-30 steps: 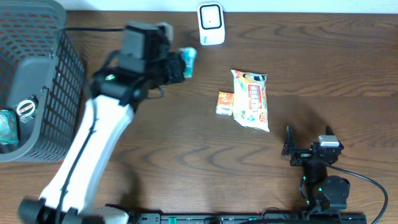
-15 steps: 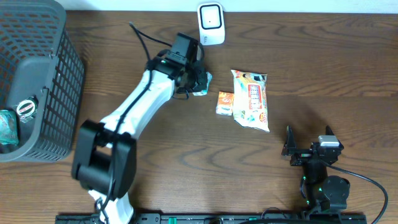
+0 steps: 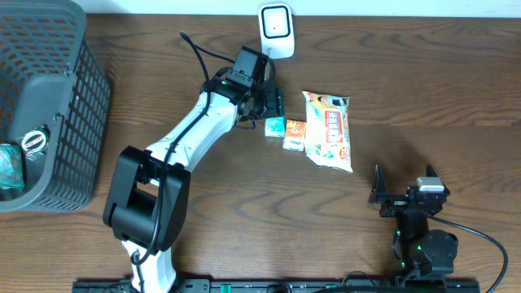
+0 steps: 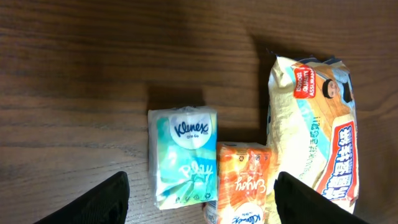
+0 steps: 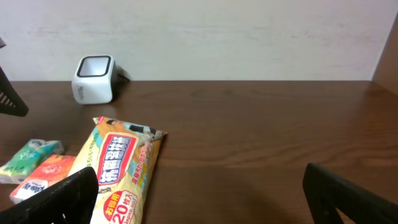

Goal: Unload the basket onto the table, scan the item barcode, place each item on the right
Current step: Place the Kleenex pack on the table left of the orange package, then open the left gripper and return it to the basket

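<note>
Nearest to us, at the right front of the bench [image 3: 187, 236], the right gripper [image 3: 404, 181] stays raised with nothing in it. In its wrist view its two fingers [image 5: 59, 199] stand wide apart, and bare wood and part of a yellow packet show between them.

Further in, near the middle of the bench, three packets lie flat in a row. The biggest is a yellow packet [image 3: 328, 130] with red print. An orange packet [image 3: 294, 134] lies just beside its left edge. The Kleenex tissue pack [image 3: 274, 126] lies on the left of the orange one, and the two seem to touch along their sides.

The left gripper [image 3: 273, 102] hangs above the far end of the Kleenex tissue pack. In the left wrist view its fingers [image 4: 93, 202] are spread apart. The pack lies on the wood between them and neither finger touches it, so the gripper holds nothing.

At the far edge, behind the left gripper, stands the white barcode scanner [image 3: 276, 31], apart from the packets.

On the left side stands a grey basket [image 3: 49, 49] with some small items inside, too small for us to name.
</note>
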`<state>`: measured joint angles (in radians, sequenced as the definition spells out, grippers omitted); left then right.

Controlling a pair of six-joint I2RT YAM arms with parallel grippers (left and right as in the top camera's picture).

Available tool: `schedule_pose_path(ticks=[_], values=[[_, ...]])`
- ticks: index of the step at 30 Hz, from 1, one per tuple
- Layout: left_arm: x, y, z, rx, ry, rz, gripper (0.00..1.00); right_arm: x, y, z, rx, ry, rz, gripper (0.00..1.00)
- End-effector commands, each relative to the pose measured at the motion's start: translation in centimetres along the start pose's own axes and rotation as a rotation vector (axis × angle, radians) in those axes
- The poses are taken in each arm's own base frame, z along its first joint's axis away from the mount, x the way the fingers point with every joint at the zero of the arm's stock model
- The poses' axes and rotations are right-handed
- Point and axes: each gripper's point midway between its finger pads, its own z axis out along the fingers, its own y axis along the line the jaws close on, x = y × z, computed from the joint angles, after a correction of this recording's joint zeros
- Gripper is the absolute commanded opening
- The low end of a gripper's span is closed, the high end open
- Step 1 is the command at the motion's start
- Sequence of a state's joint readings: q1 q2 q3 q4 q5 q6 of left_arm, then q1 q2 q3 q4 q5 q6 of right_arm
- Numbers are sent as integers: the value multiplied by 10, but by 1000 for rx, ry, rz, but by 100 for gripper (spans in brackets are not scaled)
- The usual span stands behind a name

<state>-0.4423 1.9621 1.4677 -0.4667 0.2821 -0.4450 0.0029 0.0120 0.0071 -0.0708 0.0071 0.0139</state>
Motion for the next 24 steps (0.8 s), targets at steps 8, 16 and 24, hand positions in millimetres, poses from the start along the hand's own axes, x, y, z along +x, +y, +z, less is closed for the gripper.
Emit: schedule_pose_path(ticks=[8, 16, 24], values=[[-79, -25, -128, 106, -321, 16, 74, 1, -2, 0, 6, 1, 4, 99], [-135, 61, -309, -93, -802, -73, 73, 1, -2, 0, 6, 1, 5, 99], [-115, 198, -380, -444, -851, -197, 73, 1, -2, 0, 6, 1, 4, 99]])
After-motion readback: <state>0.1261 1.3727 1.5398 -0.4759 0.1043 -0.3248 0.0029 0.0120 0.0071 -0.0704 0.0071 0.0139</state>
